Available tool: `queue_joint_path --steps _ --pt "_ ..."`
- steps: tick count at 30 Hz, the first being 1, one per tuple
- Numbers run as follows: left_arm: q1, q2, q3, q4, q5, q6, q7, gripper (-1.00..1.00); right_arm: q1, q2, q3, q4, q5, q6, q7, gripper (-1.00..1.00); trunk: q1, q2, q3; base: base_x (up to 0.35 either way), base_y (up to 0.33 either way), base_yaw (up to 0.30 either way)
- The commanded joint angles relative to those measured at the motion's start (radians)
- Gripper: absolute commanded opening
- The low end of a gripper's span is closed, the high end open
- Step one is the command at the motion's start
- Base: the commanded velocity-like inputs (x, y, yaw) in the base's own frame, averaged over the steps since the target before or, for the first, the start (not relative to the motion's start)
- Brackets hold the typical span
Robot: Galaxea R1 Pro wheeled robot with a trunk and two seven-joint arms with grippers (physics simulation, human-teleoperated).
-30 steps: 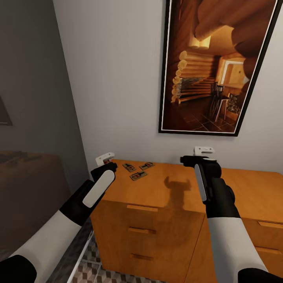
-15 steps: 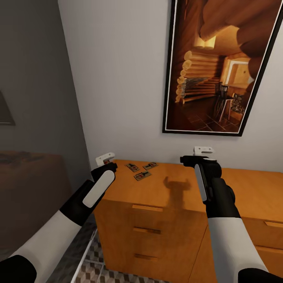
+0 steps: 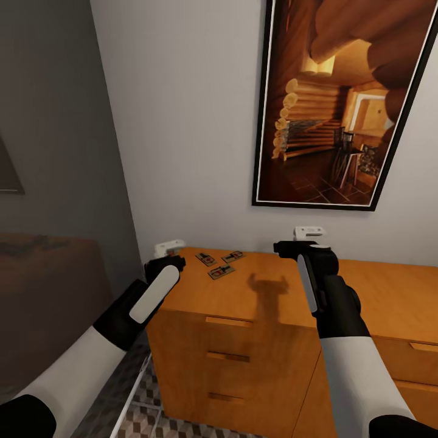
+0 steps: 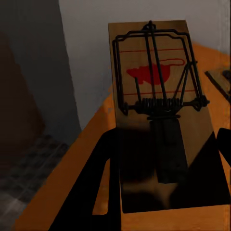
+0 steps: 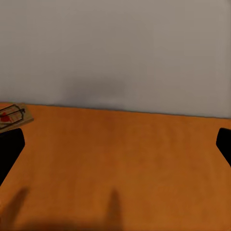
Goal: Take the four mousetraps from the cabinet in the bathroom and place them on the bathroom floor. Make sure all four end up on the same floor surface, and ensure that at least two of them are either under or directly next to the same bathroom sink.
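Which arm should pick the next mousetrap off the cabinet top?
Right. The left gripper has its jaws shut on one mousetrap. The right gripper is empty, jaws open, over the cabinet top, with the three loose mousetraps lying between the two grippers.

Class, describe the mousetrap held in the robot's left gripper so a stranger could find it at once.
Find the orange-brown cabinet under the framed picture. At its left corner the left gripper holds a mousetrap, while three mousetraps lie flat on the top.
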Motion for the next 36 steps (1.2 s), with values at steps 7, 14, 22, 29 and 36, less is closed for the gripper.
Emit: queue_joint_path --steps 7,14,22,29,36 --pt "-0.002 0.001 -0.023 -0.041 0.002 0.009 -0.103 -1.00 -0.001 0.001 0.000 0.002 0.010 0.005 0.004 1.00 0.000 -0.001 -0.001 0.000 0.000 0.000" --pt "-0.013 0.001 -0.019 -0.155 0.003 0.014 -0.112 -1.00 -0.001 0.001 0.043 0.016 0.011 0.004 0.005 1.00 0.000 -0.001 -0.001 0.000 0.000 0.000" --pt "-0.075 -0.015 -0.007 -0.184 0.003 0.097 -0.113 -1.00 -0.001 0.001 0.071 0.034 0.011 0.002 0.006 1.00 0.000 -0.001 -0.001 0.000 0.000 0.000" --pt "-0.132 -0.018 -0.003 -0.186 0.003 0.156 -0.110 -1.00 -0.001 0.002 0.072 0.037 0.013 0.003 0.006 1.00 0.000 -0.001 -0.001 0.000 0.000 0.000" --pt "-0.147 -0.050 0.004 -0.188 0.003 0.163 -0.110 -1.00 -0.001 0.002 0.072 0.038 0.013 0.002 0.006 1.00 0.000 -0.001 -0.001 0.000 0.000 0.000"
